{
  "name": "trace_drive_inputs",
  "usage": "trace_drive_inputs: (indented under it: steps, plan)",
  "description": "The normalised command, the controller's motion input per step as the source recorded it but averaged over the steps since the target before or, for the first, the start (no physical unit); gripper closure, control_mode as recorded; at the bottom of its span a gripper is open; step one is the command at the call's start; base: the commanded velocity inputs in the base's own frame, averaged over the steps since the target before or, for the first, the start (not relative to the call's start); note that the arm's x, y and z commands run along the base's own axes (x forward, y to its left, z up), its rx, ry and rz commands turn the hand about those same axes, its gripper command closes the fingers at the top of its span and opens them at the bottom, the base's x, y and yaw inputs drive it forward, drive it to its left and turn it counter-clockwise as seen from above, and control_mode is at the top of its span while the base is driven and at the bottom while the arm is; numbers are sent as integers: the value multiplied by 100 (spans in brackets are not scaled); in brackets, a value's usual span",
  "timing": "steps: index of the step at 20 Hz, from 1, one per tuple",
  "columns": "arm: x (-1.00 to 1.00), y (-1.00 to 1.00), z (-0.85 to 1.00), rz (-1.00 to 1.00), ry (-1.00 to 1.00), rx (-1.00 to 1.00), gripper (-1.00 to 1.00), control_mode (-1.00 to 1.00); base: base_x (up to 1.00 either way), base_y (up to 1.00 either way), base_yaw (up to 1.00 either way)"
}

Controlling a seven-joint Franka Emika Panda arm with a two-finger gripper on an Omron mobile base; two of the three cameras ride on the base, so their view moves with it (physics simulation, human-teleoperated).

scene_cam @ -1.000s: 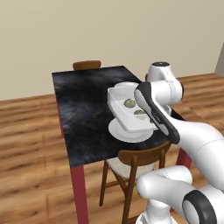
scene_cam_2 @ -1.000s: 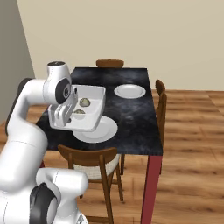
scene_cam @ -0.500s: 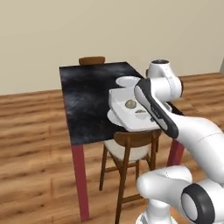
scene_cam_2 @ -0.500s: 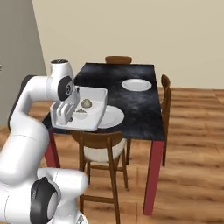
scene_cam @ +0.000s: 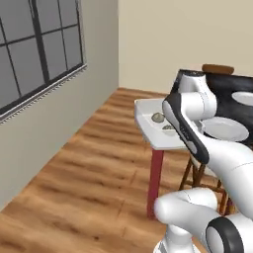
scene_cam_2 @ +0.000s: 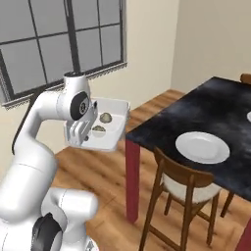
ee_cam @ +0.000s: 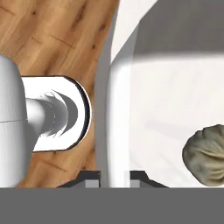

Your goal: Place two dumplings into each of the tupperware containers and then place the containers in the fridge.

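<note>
A deep white tupperware container (scene_cam_2: 113, 109) hangs in the air to the left of the table's corner, above the wooden floor. My gripper (scene_cam_2: 81, 133) is shut on its near rim. Two olive-tan dumplings (scene_cam_2: 105, 117) (scene_cam_2: 98, 129) lie inside it. From the left base view the same container (scene_cam: 147, 122) juts out left of my arm, with both dumplings (scene_cam: 158, 117) (scene_cam: 169, 128) in it. In the hand view my gripper (ee_cam: 114, 176) pinches the container's white wall (ee_cam: 115, 100), and one dumpling (ee_cam: 207, 154) lies on its floor at the right. The fridge is out of view.
The dark table (scene_cam_2: 214, 109) with red legs stands to the right and carries a round white plate (scene_cam_2: 202, 147). A wooden chair (scene_cam_2: 180, 182) is tucked in at its near side. A wall with a large window (scene_cam: 40, 45) runs along the left, with open wooden floor before it.
The whole picture has swung away from the table toward the window wall, so the base has turned. The container with its dumplings stays in my shut gripper.
</note>
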Motion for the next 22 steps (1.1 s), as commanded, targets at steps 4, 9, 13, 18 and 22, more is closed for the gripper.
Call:
trace_drive_inputs:
  steps: [4, 9, 13, 18, 22]
  plan:
    - [0, 0, 0, 0, 0, 0, 100, 100, -8, 0, 100]
    - [0, 0, 0, 0, 0, 0, 100, 100, -8, 0, 100]
    - [0, 0, 0, 0, 0, 0, 100, 100, -8, 0, 100]
    - [0, 0, 0, 0, 0, 0, 100, 100, -7, 0, 100]
    - [0, 0, 0, 0, 0, 0, 100, 100, -7, 0, 100]
